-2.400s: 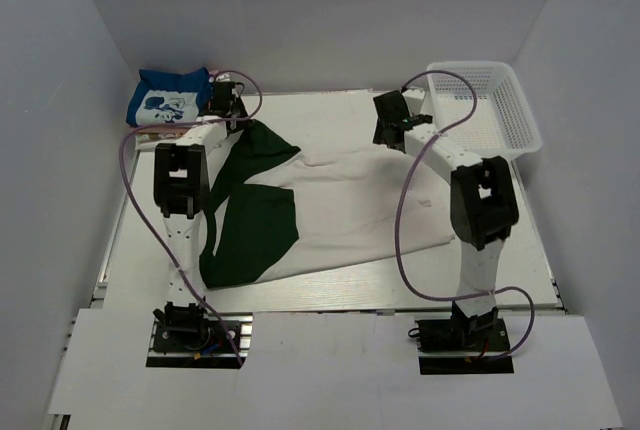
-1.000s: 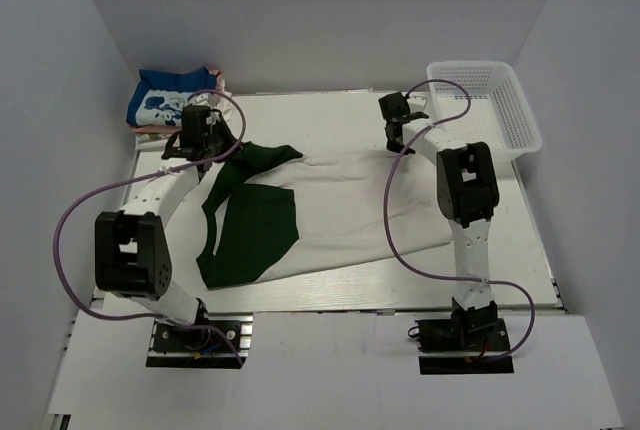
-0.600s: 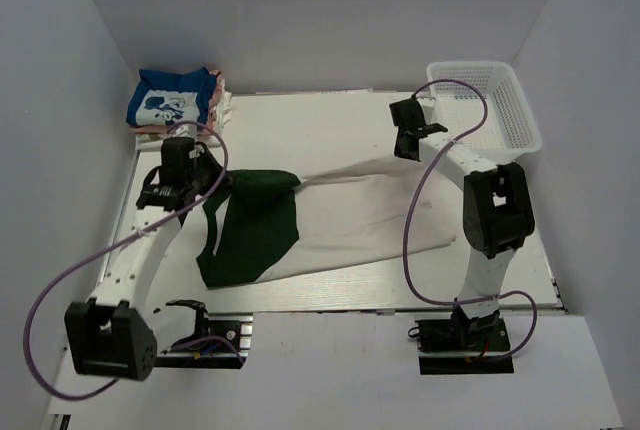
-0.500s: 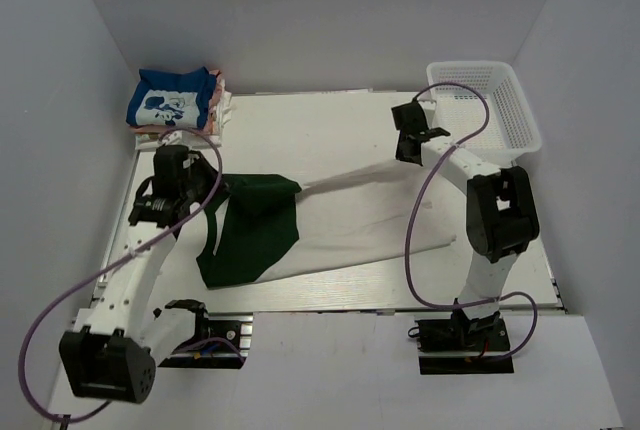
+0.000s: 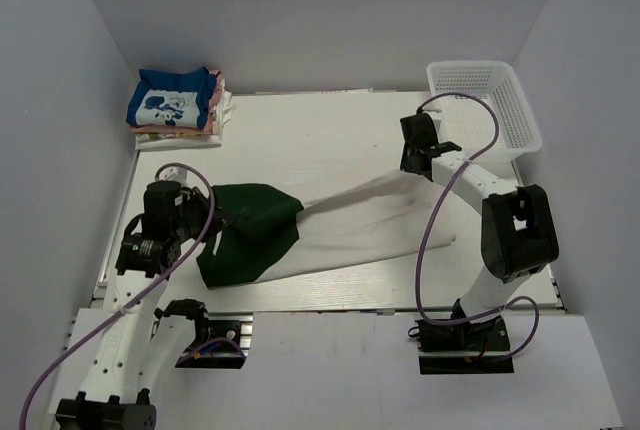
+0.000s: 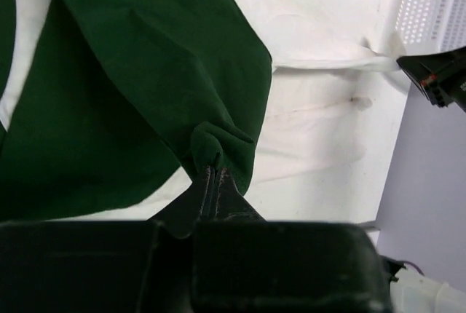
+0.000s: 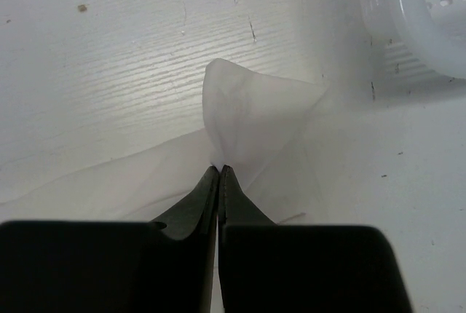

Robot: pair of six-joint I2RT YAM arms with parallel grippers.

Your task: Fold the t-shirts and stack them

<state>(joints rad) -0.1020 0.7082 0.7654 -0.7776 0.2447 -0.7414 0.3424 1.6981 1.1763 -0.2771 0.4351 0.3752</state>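
Nearest my side, the left gripper (image 6: 212, 178) is pinched tight on a bunched fold of the soft dark green cloth. That green cloth is the left part of the wide cream cloth t-shirt (image 5: 370, 220), spread across the middle of the pale slatted table (image 5: 300, 130). Farther out, the right gripper (image 7: 220, 171) is clamped on a peaked corner of the cream cloth, with its jaws closed to a thin line and the corner standing up above them. Between my two holds the cream edge runs in a slack diagonal ridge.

I read this step as bringing the far edge over toward the near one. To do it well I should move both wrists at the same pace and height so the fold line stays straight. I would take up the slack with a slight outward pull before laying the edge down. I also want to lift high enough that the cloth does not drag the layer beneath. The green bunch looks thick in the left fingers, so I would watch for a slip there.

At the far left corner sits the stack, a folded blue t-shirt with white cartoon print (image 5: 168, 102) on top of pinkish folded t-shirts (image 5: 165, 132). The white plastic mesh basket (image 5: 520, 115) stands at the far right, near my right wrist.
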